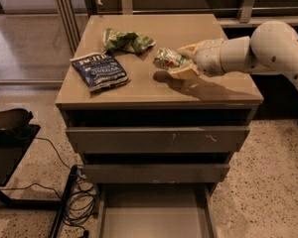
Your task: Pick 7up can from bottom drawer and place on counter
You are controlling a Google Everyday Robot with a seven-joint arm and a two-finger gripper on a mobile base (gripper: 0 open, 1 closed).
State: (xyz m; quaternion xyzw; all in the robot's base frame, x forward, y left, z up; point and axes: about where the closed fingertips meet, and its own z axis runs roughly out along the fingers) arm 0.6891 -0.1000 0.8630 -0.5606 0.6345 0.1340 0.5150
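We read "VINEGAR" in white on the dark blue chip bag (99,71) lying on the counter (213,90); the word above it is unclear. We make out no lettering on the can (166,58), clasped by the gripper (181,62) above the counter.
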